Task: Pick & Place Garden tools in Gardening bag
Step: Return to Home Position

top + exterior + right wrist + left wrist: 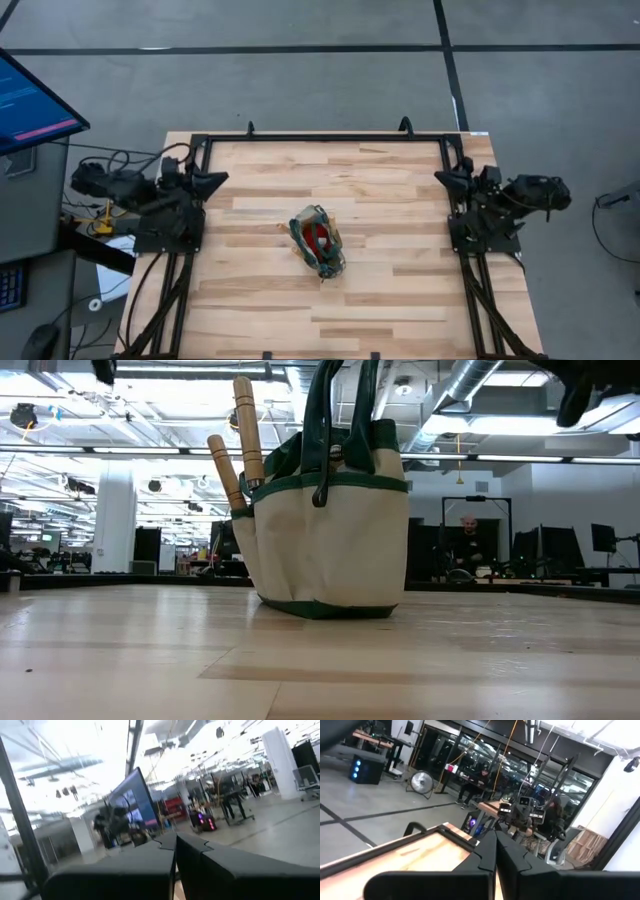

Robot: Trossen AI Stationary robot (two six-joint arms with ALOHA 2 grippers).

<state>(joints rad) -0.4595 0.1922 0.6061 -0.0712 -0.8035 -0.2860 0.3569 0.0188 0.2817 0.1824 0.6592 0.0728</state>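
Note:
The gardening bag [318, 241] stands upright on its base in the middle of the wooden table, tan with green edging [330, 530]. Garden tools stick out of it: two light wooden handles [243, 440] rise from a side pocket, and something red [316, 237] shows inside from above. My left gripper [214, 180] is drawn back over the table's left edge, shut and empty [495, 850]. My right gripper [446, 178] is drawn back over the table's right edge, also shut and empty [175, 847]. Both are far from the bag.
A black metal frame [325, 137] runs along the table's far edge and down both sides by the arm bases. A monitor [30, 100] stands off the table's far left corner. Bare wood lies all around the bag. A person sits in the room far behind.

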